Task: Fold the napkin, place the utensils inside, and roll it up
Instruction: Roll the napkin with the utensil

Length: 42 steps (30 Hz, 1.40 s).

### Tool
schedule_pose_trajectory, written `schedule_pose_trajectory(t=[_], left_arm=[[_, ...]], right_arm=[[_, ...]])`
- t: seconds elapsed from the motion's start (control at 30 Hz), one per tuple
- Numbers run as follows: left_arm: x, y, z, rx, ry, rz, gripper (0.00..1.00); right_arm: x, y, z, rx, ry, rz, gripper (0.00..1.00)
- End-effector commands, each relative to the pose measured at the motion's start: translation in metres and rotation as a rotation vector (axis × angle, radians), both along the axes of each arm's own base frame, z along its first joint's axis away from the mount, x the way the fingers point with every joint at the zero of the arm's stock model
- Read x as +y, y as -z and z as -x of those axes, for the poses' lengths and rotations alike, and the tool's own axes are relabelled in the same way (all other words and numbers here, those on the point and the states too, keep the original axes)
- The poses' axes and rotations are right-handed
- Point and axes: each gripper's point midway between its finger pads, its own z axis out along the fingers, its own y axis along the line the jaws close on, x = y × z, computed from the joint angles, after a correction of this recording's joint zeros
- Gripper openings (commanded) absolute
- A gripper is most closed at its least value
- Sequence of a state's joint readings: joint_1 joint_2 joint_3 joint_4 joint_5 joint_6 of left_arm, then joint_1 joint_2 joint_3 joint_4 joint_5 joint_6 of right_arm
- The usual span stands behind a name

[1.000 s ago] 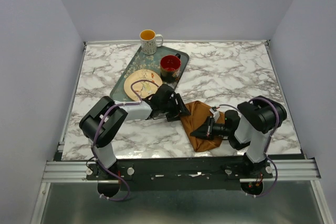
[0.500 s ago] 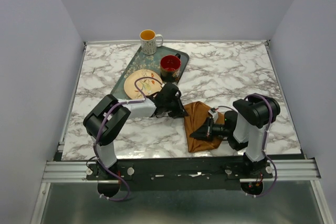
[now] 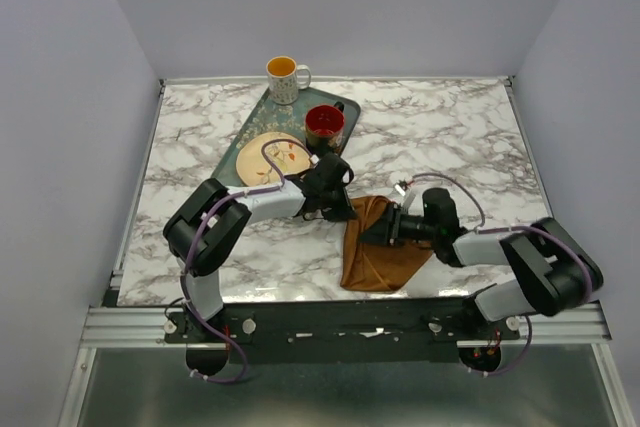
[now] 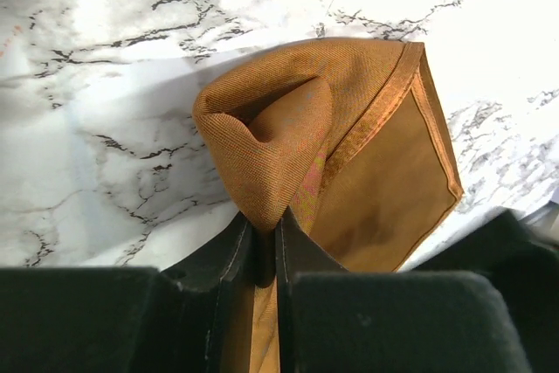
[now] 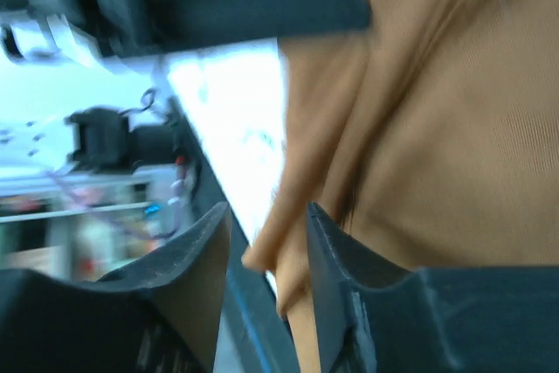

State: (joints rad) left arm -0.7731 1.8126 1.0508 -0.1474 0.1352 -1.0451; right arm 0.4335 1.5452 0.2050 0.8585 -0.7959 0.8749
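fold: rust-brown thin cloth napkin (image 3: 378,252) bunched by the surface's (image 3: 450,127) near edge — unfinished
left pincer (image 4: 264,224): pinching a napkin fold
right pincer (image 5: 266,216): spread around its edge
remaining: utensils, rolling

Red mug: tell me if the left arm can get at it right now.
Probably not yet: the left gripper is shut on the napkin and must let go first. Otherwise the red mug stands close beyond it on the tray, seemingly nothing between.

Blurred view. Rust-brown napkin (image 5: 437,128) fills the right side. Fingers of the right gripper (image 5: 266,220) are apart, with a loose fold of cloth hanging between them. Strip of pale table (image 5: 229,120) left of the cloth.
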Motion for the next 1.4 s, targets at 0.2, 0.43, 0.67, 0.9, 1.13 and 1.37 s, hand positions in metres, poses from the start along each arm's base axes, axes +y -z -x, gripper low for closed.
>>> schedule_pose_trajectory(t=[0.2,0.43,0.67,0.9,1.13,1.37], left_arm=[[0.022,0.021,0.013,0.087,-0.095,-0.187,0.0],[0.025,0.021,0.016,0.144,-0.193,-0.232,0.0],[0.018,0.021,0.024,0.215,-0.25,-0.204,0.0],[0.013,0.017,0.02,0.239,-0.291,-0.2,0.0],[0.009,0.021,0.024,0.277,-0.326,-0.197,0.0],[0.007,0.024,0.03,0.297,-0.345,-0.214,0.0]], right_arm=[[-0.037,-0.003,-0.014,-0.144,0.083,0.678,0.58],[-0.006,-0.006,-0.009,-0.233,0.112,0.782,0.61],[0.018,0.0,-0.008,-0.337,0.105,0.886,0.62],[0.018,0.006,-0.015,-0.369,0.141,0.995,0.62],[0.015,0.014,-0.014,-0.373,0.171,1.118,0.62],[0.011,0.017,-0.016,-0.362,0.194,1.197,0.51]])
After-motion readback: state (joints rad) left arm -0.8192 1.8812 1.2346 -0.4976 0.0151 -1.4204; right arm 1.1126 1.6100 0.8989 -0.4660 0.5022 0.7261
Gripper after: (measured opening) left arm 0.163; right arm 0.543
